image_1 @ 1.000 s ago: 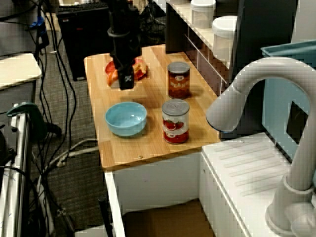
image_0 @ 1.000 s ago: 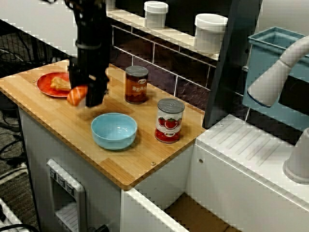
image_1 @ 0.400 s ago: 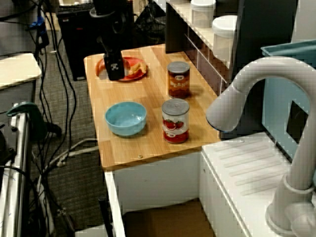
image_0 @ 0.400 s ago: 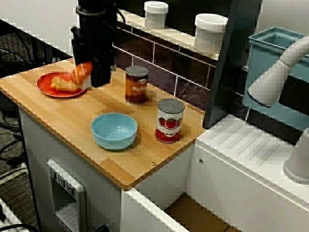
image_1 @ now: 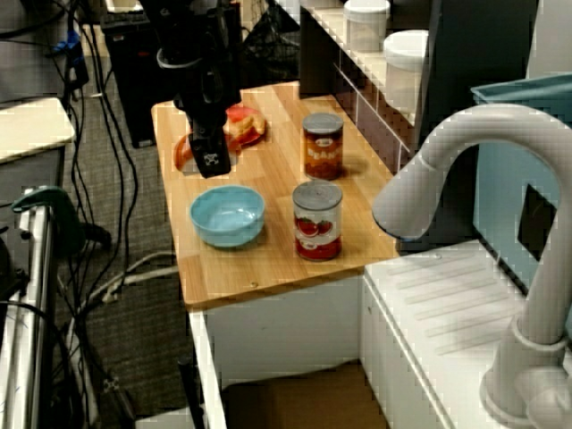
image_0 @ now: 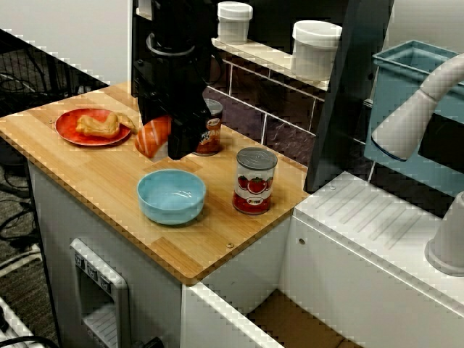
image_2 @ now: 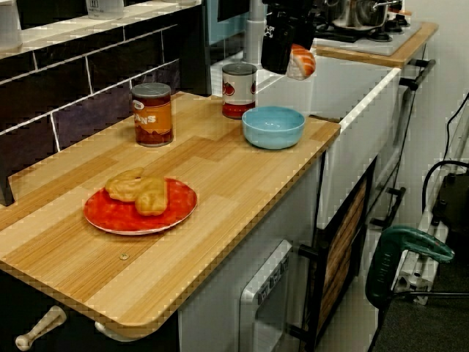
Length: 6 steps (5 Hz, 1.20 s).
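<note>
Your claw [image_0: 164,143] is clamped on the orange food piece [image_0: 151,135], raised over the worktop [image_0: 80,170] near the blue bowl [image_0: 172,196]. The piece sticks out sideways, so a jolt could shake it loose.

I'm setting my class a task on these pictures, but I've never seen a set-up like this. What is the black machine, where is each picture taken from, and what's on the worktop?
The black machine is a robot arm. It ends in a gripper, which has two fingers that pinch. The gripper is shut on an orange-and-white food piece, held in the air near the bowl.

All three pictures show one moment. One is taken from the front of the counter, one from over the tap, and one from the far end by the plate.

On the wood stand the blue bowl, the red plate with pastry on it, a tomato can and a brown can.
</note>
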{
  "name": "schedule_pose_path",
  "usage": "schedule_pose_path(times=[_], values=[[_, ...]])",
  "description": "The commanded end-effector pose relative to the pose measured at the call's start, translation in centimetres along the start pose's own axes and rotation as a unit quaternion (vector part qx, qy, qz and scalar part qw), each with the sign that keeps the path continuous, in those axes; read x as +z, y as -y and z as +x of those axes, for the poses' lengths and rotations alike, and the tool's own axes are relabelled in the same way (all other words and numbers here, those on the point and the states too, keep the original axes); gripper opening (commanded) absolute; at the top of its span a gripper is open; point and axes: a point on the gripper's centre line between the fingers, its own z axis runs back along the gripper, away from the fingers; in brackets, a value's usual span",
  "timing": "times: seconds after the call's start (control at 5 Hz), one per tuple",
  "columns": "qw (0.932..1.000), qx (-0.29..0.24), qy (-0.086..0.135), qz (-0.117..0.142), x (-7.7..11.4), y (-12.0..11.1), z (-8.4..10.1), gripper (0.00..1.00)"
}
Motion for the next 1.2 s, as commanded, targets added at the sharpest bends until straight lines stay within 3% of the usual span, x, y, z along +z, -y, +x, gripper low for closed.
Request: schedule_pose_path(times=[0.0, 0.4, 1.0], values=[[1.0000, -0.002, 0.001, 0.009, -1.2, 1.7, 0.6, 0.00], [0.9997, -0.014, -0.015, 0.015, -4.3, 0.9, -0.9, 0.00], [0.9993, 0.000, -0.037, 0.005, -4.8, -0.8, -0.4, 0.00]])
